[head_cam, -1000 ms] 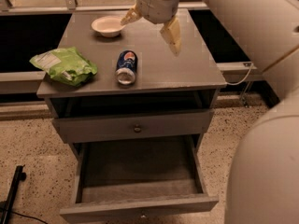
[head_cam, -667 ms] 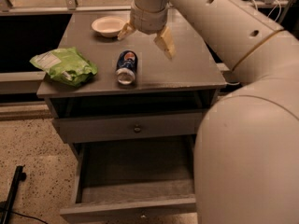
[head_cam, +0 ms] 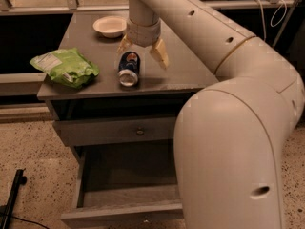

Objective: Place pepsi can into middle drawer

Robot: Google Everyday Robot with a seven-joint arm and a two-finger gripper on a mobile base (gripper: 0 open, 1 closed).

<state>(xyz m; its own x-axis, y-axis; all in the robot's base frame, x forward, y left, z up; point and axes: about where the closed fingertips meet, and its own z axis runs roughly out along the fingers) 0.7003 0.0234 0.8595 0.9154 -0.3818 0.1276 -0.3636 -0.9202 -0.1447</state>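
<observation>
Gripper wide abv 1 pepsi can

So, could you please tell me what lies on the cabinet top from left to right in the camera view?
Green snack bag → white bowl → pepsi can. The gripper, open, hangs over the can's far end, so it is left out of the order.
</observation>
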